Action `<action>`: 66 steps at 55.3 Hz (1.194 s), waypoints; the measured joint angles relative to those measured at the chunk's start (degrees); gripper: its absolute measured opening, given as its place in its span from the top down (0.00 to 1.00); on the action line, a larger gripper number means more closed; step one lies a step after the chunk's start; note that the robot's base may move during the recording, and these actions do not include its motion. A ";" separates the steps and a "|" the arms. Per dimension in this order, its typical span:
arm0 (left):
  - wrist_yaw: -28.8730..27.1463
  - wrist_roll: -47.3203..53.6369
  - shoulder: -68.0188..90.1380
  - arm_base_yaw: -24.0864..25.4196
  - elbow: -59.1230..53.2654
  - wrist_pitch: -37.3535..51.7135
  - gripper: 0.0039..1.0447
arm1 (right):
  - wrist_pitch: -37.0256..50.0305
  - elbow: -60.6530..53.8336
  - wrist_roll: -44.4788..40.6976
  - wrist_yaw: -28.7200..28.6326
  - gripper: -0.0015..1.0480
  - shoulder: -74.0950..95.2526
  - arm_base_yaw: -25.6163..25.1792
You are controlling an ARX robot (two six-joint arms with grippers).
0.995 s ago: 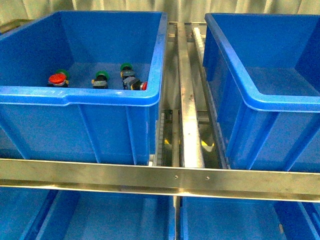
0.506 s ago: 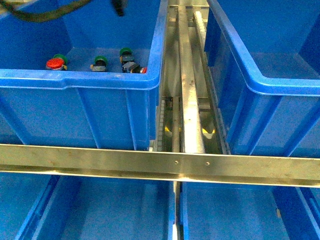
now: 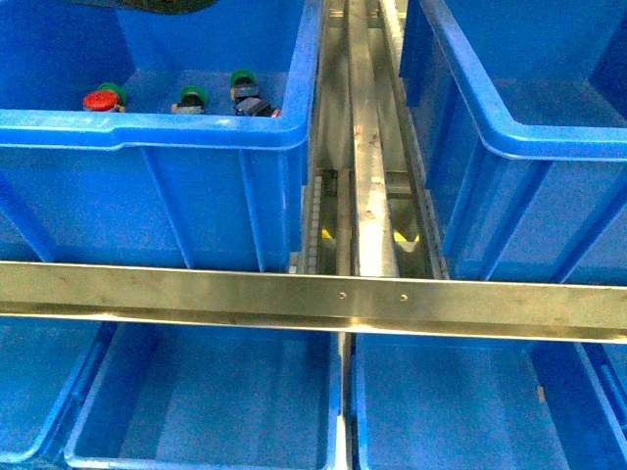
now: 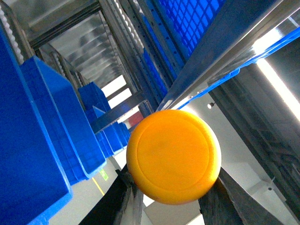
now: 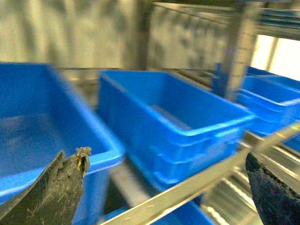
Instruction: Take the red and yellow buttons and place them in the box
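Observation:
A yellow button fills the left wrist view, its round glossy cap pinched between two dark fingers; my left gripper is shut on it, up in the air beside the racking. In the front view a red button lies at the back of the upper left blue crate, with three green-capped buttons near it. A dark piece of an arm shows at the top edge above that crate. My right gripper stands open with nothing between its fingers. Which blue crate is the box I cannot tell.
A second blue crate stands at the upper right. A steel rail crosses in front, with two more blue crates below it. Metal roller tracks run between the upper crates. The right wrist view is blurred.
The front view has shifted: the upper crates sit higher in the picture and the lower crates show more. A dark arm part has come into view at the top left.

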 joint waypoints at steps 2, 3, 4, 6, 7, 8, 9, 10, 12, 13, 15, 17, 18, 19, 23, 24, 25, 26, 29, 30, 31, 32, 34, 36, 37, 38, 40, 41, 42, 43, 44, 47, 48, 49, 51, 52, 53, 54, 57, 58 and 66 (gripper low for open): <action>-0.48 -0.24 0.15 -0.20 -0.31 0.33 0.77 | 1.53 4.46 3.43 -1.09 0.06 6.10 -6.12; -0.59 -0.28 0.24 -0.20 -0.35 0.39 0.77 | 0.74 6.58 6.19 -2.43 0.06 7.67 -7.89; -0.66 -0.37 0.35 -0.22 -0.48 0.52 0.77 | -0.74 8.79 8.87 -3.72 0.06 8.96 -9.53; -0.83 -0.46 0.48 -0.24 -0.68 0.57 0.77 | -4.63 13.14 14.99 -5.88 0.06 10.88 -12.15; -0.90 -0.46 0.59 -0.24 -0.72 0.57 0.77 | -5.62 14.16 16.72 -6.14 0.06 11.32 -12.63; -1.05 -0.48 0.68 -0.24 -0.74 0.57 0.77 | -8.33 17.14 22.16 -6.47 0.06 12.72 -13.57; -1.09 -0.48 0.79 -0.24 -0.74 0.57 0.77 | -9.73 18.84 24.94 -6.56 0.06 13.62 -13.81; -1.18 -0.48 0.92 -0.24 -0.74 0.57 0.77 | -10.91 20.37 29.73 -7.26 0.06 14.53 -13.79; -1.33 -0.48 1.09 -0.24 -0.74 0.57 0.77 | -12.31 22.43 35.47 -7.96 0.06 15.87 -13.53; -1.53 -0.48 1.20 -0.24 -0.74 0.52 0.77 | -12.90 23.61 39.26 -8.59 0.06 16.76 -13.11; -1.92 -0.44 1.42 -0.31 -0.72 0.13 0.77 | -14.32 25.86 47.17 -11.06 0.06 18.53 -12.04; -1.90 -0.44 1.60 -0.52 -0.72 -0.33 0.77 | -15.61 27.39 52.39 -13.18 0.06 19.89 -11.19; -1.77 -0.42 1.75 -0.63 -0.72 -0.20 0.77 | -15.91 28.57 58.71 -15.12 0.06 21.38 -10.12; -1.60 -0.39 1.97 -0.74 -0.72 -0.11 0.77 | -15.63 29.18 63.73 -15.02 0.06 22.43 -9.25; -1.46 -0.42 2.49 -1.01 -0.72 0.31 0.77 | -11.26 30.32 77.81 -14.71 0.06 26.95 -5.09; -1.46 -0.42 2.51 -1.01 -0.72 0.31 0.77 | -9.73 30.42 79.84 -14.34 0.06 28.04 -3.98; -1.55 -0.42 2.60 -1.01 -0.72 0.31 0.77 | -8.44 30.58 82.99 -13.94 0.06 29.11 -2.84; -1.70 -0.44 2.62 -1.01 -0.72 0.31 0.77 | -7.34 30.80 84.70 -13.53 0.06 30.23 -1.75; -1.90 -0.44 2.89 -1.01 -0.70 0.48 0.77 | -5.38 31.41 89.64 -12.79 0.06 32.74 0.70; -1.95 -0.44 2.95 -1.01 -0.68 0.55 0.77 | -4.72 31.63 90.75 -12.26 0.06 33.73 1.68; -1.97 -0.44 3.06 -1.01 -0.66 0.55 0.77 | -4.17 31.85 92.08 -11.85 0.06 34.62 2.58; -1.99 -0.46 3.17 -1.01 -0.61 0.55 0.77 | -3.61 32.06 93.46 -11.54 0.06 35.47 3.48; -2.01 -0.50 3.39 -1.01 -0.48 0.70 0.77 | -2.71 32.44 95.08 -10.82 0.06 36.74 4.98; -2.01 -0.59 3.45 -1.01 -0.42 0.79 0.77 | -2.12 32.89 96.15 -10.51 0.06 37.77 6.51; -2.01 -0.66 3.50 -0.98 -0.33 0.81 0.77 | -1.77 33.16 96.54 -10.25 0.06 38.23 7.37; -2.01 -0.68 3.56 -0.98 -0.15 0.81 0.77 | -1.62 33.31 96.72 -10.23 0.06 38.45 7.82; -2.03 -0.70 3.65 -0.98 0.17 0.81 0.77 | -1.07 34.10 97.24 -10.01 0.06 39.19 9.49; -2.08 -0.76 3.74 -0.98 0.44 0.81 0.77 | -0.85 34.58 97.39 -9.92 0.06 39.50 10.29; -2.08 -0.81 3.80 -0.98 0.68 0.81 0.77 | -0.76 34.84 97.39 -9.88 0.06 39.65 10.71; -2.08 -0.83 3.87 -0.98 0.81 0.81 0.77 | -0.55 35.32 97.39 -9.75 0.06 39.95 11.54; -2.08 -0.87 3.96 -0.98 1.03 0.81 0.77 | -0.13 35.95 97.37 -9.64 0.06 40.28 12.50; -2.08 -0.92 4.22 -0.98 1.55 0.81 0.77 | 0.70 37.05 97.24 -9.53 0.06 40.83 14.14; -2.08 -0.98 4.31 -0.98 1.66 0.81 0.77 | 0.94 37.29 97.15 -9.51 0.06 40.98 14.51; -2.05 -1.01 4.35 -0.98 1.70 0.81 0.77 | 1.38 37.70 96.80 -9.46 0.06 41.18 15.17; -2.08 -1.05 4.52 -0.98 1.81 0.81 0.77 | 1.60 38.56 96.21 -9.40 0.06 41.64 16.41; -2.10 -1.07 4.70 -0.98 1.92 0.76 0.77 | 1.62 38.91 96.06 -9.29 0.06 41.83 16.98; -2.08 -1.07 4.87 -0.98 2.05 0.72 0.77 | 1.64 39.08 95.95 -9.27 0.06 41.94 17.27; -2.10 -1.07 4.94 -0.98 2.12 0.72 0.77 | 1.68 39.41 95.78 -9.22 0.06 42.14 17.79; -2.08 -1.07 5.35 -1.01 2.32 0.68 0.77 | 2.14 40.02 95.38 -9.14 0.06 42.69 19.02; -2.08 -1.07 5.38 -1.01 2.32 0.66 0.77 | 2.34 40.26 95.34 -9.14 0.06 42.95 19.45; -2.10 -1.16 6.03 -1.01 2.56 0.57 0.77 | 2.40 40.96 94.57 -8.90 0.06 44.46 21.59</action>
